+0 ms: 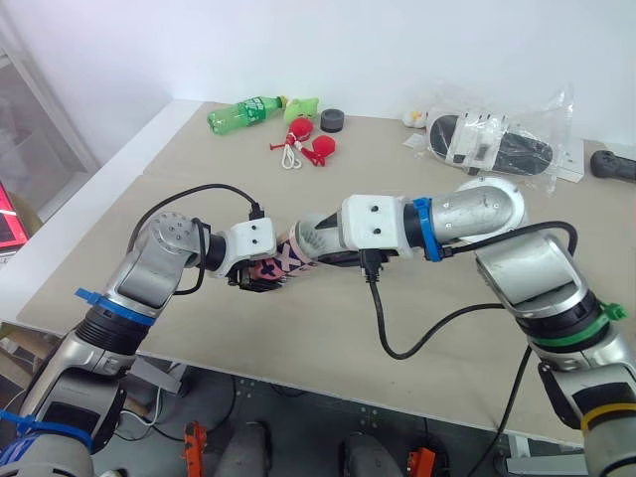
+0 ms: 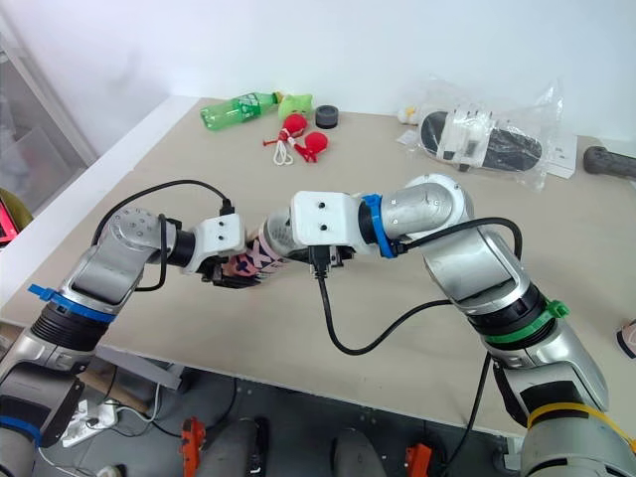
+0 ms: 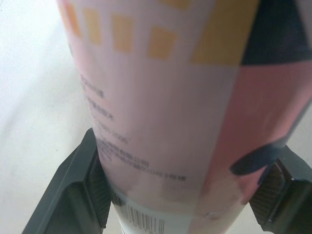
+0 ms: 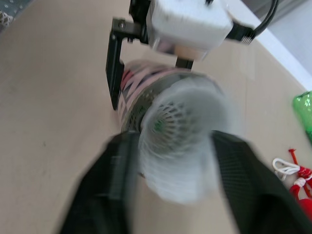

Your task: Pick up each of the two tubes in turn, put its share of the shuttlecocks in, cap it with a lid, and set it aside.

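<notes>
A pink patterned tube point(image 1: 281, 261) is tilted just above the table, and my left gripper point(image 1: 258, 278) is shut on it. In the left wrist view the tube point(image 3: 165, 112) sits squeezed between both pads point(image 3: 95, 190). My right gripper point(image 4: 173, 144) is half open around a white shuttlecock point(image 4: 183, 141), whose feathered skirt faces the wrist camera. The shuttlecock point(image 1: 320, 237) is at the tube's open mouth point(image 4: 141, 92), in line with it. How far it has gone in is hidden by the gripper body.
At the table's far side lie a green bottle point(image 1: 243, 111), red toys on a white cord point(image 1: 306, 145), a small black round object point(image 1: 332, 120) and a clear plastic bag of dark items point(image 1: 497, 141). A black handle point(image 1: 611, 164) lies at the far right. Cables hang from both wrists.
</notes>
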Robot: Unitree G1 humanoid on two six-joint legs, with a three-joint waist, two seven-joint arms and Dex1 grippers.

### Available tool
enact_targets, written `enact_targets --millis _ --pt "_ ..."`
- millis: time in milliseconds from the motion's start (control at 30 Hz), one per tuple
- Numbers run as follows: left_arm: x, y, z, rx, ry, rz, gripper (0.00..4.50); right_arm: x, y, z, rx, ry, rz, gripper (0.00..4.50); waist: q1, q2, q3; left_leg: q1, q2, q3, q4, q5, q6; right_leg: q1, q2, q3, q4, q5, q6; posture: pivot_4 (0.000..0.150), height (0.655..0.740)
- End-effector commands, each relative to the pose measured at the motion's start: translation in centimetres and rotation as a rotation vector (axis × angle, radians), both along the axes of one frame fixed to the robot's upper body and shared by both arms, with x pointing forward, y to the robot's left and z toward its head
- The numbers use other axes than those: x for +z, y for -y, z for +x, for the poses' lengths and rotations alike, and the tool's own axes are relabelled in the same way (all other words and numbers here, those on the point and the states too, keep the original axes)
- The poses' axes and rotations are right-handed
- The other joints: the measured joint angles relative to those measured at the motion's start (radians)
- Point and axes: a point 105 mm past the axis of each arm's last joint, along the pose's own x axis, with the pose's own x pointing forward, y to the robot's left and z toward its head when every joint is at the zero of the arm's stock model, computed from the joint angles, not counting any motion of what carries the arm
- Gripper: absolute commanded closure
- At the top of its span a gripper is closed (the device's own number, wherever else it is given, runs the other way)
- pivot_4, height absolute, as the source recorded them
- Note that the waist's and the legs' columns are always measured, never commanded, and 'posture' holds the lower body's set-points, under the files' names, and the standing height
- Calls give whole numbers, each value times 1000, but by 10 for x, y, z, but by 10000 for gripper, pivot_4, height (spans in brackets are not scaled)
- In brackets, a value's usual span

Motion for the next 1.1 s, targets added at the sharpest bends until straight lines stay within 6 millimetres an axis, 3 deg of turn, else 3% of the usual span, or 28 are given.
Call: enact_targets --millis 33,167,200,233,433,500,833,1100 --pt "-27 7 -9 -29 -95 24 14362 36 11 -9 8 57 56 1003 1 0 0 0 0 0 0 0 0 0 0 0 0 0 0 1500 7400" --pt "-27 7 -9 -27 -94 24 14362 45 19 -7 -15 50 84 1003 1 0 0 0 0 0 0 0 0 0 0 0 0 0 0 1500 7400" --pt "-27 7 -9 -26 -94 24 14362 46 19 -7 -15 43 88 6549 1 0 0 0 0 0 0 0 0 0 0 0 0 0 0 1500 7400" --pt "-27 6 -9 -26 -94 25 14362 46 19 -7 -16 41 91 8333 1 0 0 0 0 0 0 0 0 0 0 0 0 0 0 1500 7400" --pt "-27 7 -8 -27 -95 24 14362 34 11 0 -6 33 43 37254 1 0 0 0 0 1 0 0 0 0 0 0 0 0 0 1500 7400" --pt "-27 8 -8 -29 -97 26 14362 27 0 0 28 17 19 43259 0 0 0 0 0 1 0 0 0 0 0 0 0 0 0 1500 7400" --pt "-28 9 -8 -33 -102 25 14362 -27 -48 21 137 -8 -199 43259 -1 0 0 1 1 1 1 1 1 -2 0 -1 1 1 0 1500 7400" --pt "-28 7 -10 -26 -104 24 14362 -50 -67 41 157 24 -297 43259 -6 -1 -1 4 2 1 1 1 1 -1 2 -2 1 1 0 1500 7400"
